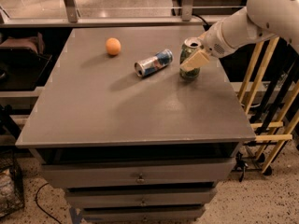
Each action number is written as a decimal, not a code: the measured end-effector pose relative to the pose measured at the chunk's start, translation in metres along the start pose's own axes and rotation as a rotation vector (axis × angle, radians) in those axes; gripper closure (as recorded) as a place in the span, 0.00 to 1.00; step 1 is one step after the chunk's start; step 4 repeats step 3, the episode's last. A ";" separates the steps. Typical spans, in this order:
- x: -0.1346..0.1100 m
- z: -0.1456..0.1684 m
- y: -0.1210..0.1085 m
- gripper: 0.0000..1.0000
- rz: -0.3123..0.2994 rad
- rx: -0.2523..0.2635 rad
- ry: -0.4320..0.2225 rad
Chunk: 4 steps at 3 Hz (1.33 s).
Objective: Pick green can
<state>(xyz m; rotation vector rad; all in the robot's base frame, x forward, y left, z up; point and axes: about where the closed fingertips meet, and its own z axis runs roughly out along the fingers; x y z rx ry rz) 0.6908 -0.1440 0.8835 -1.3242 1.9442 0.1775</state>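
Observation:
The green can [186, 52] stands upright near the right rear of the grey table top [117, 106], its silver top showing. My gripper [192, 60] reaches in from the right on a white arm and sits right at the can, with a beige part lying across the can's front. The can's base rests on the table.
A blue-and-silver can [153, 62] lies on its side just left of the green can. An orange ball [112, 46] sits at the rear left. The table has drawers [140, 176] below. Wooden rails [268, 101] stand to the right, and a metal frame [70, 3] behind.

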 end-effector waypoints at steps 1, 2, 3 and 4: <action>-0.012 -0.012 0.004 0.85 -0.017 0.025 -0.041; -0.029 -0.038 0.013 1.00 -0.046 0.048 -0.109; -0.036 -0.049 0.022 1.00 -0.058 0.034 -0.150; -0.036 -0.049 0.022 1.00 -0.058 0.034 -0.150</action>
